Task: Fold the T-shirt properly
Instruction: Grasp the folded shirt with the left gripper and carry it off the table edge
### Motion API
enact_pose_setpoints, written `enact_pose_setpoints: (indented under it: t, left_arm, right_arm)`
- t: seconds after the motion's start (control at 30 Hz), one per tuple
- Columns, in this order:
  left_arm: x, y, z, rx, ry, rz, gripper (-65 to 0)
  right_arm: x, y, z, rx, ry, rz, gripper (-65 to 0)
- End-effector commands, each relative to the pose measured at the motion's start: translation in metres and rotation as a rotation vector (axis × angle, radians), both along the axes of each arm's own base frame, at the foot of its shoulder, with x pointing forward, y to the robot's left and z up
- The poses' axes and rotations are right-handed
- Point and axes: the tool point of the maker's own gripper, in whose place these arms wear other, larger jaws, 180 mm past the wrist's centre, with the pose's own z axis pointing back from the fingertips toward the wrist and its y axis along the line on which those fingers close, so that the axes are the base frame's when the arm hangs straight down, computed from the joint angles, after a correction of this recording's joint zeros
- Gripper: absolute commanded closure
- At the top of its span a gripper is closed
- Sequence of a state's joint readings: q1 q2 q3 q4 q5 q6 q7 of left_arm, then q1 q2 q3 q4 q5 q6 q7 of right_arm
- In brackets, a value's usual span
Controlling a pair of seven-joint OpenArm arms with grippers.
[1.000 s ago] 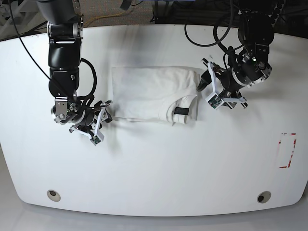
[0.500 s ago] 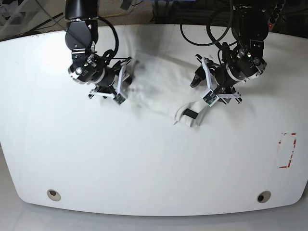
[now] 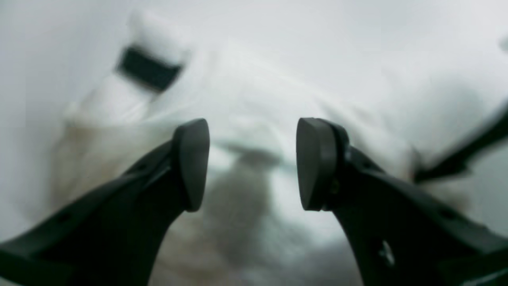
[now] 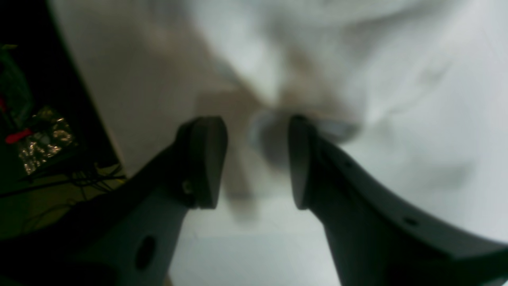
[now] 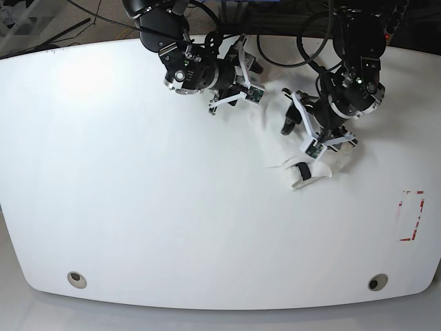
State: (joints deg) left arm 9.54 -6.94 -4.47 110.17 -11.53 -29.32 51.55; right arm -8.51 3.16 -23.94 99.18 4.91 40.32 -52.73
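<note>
Cotton like the white T-shirt (image 5: pixel 303 148) will probably handle light and limp, sagging wherever it is not held, so hems and corners look the best places to pinch. It lies bunched toward the far right of the white table (image 5: pixel 138 207), black neck label (image 5: pixel 301 170) at its near edge. The left gripper (image 5: pixel 313 131) hangs over the bundle, jaws apart, nothing between them. The right gripper (image 5: pixel 234 83) reaches across from the far side to the shirt's far edge, tilted low, jaws apart; whether cloth lies between them is too blurred to tell.
</note>
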Motion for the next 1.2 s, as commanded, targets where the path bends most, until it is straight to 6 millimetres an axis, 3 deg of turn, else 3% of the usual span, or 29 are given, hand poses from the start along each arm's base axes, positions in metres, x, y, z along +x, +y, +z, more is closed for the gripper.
enact_pose_setpoints:
  t: [0.0,0.17,0.23,0.4,0.47,0.6,0.7,0.83,1.03,1.17]
  left_arm:
    - [0.011,0.009,0.015,-0.030,-0.051,0.075,-32.5]
    - [0.016,0.017,0.016,-0.105,-0.048,0.223,-33.3]
    - [0.015,0.016,0.014,-0.127,-0.038,0.259,-37.1]
    - [0.003,0.004,0.001,-0.203,0.018,0.340,-51.4]
    - [0.001,0.004,-0.004,-0.228,0.039,0.396,-53.1]
    - [-0.011,0.011,-0.043,-0.246,0.163,0.514,-53.3]
    - [-0.024,0.005,-0.081,-0.234,0.281,0.522,-53.3]
    - [-0.029,0.039,-0.104,-0.144,0.336,0.533,-53.2]
    - [-0.030,0.150,-0.095,0.085,0.305,0.575,-53.3]
    - [-0.033,0.214,-0.083,0.237,0.313,0.498,-53.3]
  right_arm:
    - [0.021,-0.004,0.021,0.042,-0.066,-0.045,-25.4]
    - [0.041,-0.028,0.030,0.086,-0.068,-0.147,-25.4]
    - [0.049,-0.044,0.030,0.093,-0.064,-0.188,-25.4]
    - [0.061,-0.059,0.039,0.117,-0.077,-0.199,-25.4]
    - [0.063,-0.062,0.042,0.129,-0.079,-0.196,-25.4]
    - [0.065,-0.065,0.044,0.136,-0.079,-0.195,-25.4]
    - [0.067,-0.064,0.047,0.142,-0.086,-0.194,-25.4]
    - [0.067,-0.063,0.048,0.145,-0.087,-0.194,-25.4]
    - [0.067,-0.063,0.050,0.147,-0.096,-0.191,-25.4]
    - [0.067,-0.061,0.059,0.157,-0.119,-0.185,-25.4]
